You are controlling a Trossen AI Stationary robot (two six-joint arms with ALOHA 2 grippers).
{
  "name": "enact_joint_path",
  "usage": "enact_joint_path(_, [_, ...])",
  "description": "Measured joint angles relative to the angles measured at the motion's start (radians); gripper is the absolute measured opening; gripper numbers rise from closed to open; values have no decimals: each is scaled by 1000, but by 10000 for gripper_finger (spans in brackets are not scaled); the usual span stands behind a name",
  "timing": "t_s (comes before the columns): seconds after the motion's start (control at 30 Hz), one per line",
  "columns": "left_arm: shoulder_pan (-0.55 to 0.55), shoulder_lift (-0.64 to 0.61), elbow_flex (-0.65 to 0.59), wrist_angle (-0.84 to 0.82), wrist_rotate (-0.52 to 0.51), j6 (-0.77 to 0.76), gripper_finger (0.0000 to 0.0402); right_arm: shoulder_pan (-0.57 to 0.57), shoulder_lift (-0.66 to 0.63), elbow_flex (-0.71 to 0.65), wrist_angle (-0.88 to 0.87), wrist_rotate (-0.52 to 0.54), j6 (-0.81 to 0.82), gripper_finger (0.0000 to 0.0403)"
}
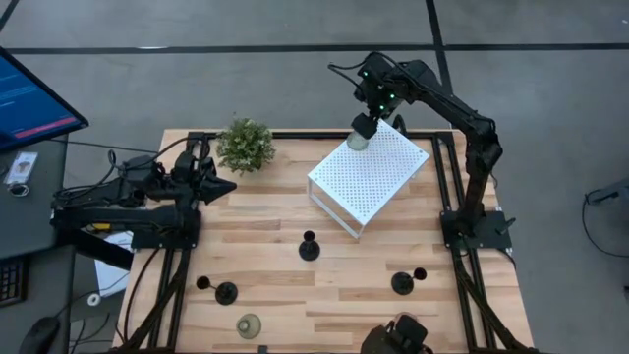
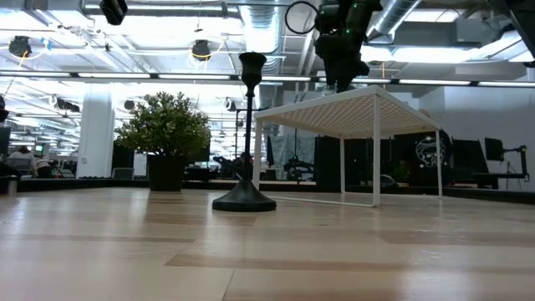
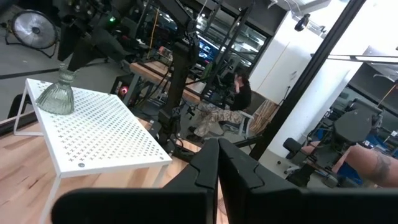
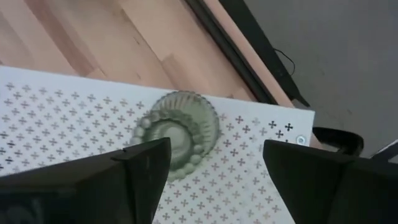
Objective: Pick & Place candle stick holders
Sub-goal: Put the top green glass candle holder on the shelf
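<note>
We see the right gripper point(image 4: 214, 171) with its fingers point(image 4: 134, 171) partly open and nothing between them; a greenish glass holder point(image 4: 180, 134) stands on the white box point(image 4: 74, 118) just beyond the gap, nearer one finger than the other and touched by neither as far as we can tell. From above, that gripper point(image 1: 369, 113) hangs over the holder point(image 1: 358, 140), which sits near the far corner of the box point(image 1: 378, 182), close to the edge. The left wrist view shows the same holder point(image 3: 57, 96) upright on the box top point(image 3: 106, 134), with the right arm's dark tip just above its neck. Out on the wood table point(image 1: 265, 246) we find the others: a black holder point(image 1: 309, 247) in front of the box, another black one point(image 1: 226, 291) toward the near left, a third black one point(image 1: 402, 283) toward the near right, and a second glass holder point(image 1: 249, 325) at the near edge. The left gripper point(image 1: 224, 185) waits over the table's left side beside the plant point(image 1: 246, 145), its fingers point(image 3: 208, 168) pressed together and empty. In the low view the middle black holder point(image 2: 245, 138) stands upright between the plant point(image 2: 165, 134) and the box point(image 2: 351, 113).
</note>
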Motion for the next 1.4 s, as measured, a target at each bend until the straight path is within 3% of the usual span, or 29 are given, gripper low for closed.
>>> enact_joint_path(0.2, [0,0,0,0,0,0,5,7,-2,-59,13,-4,-11,244])
enact_joint_path(0.33, [0,0,0,0,0,3,8,9,-6,-74,13,-7,-9,216])
enact_joint_path(0.7, [0,0,0,0,0,4,6,9,-6,-75,-2,-12,-26,28])
enact_joint_path(1.4, [0,0,0,0,0,4,5,-115,-3,-77,-24,0,29,28])
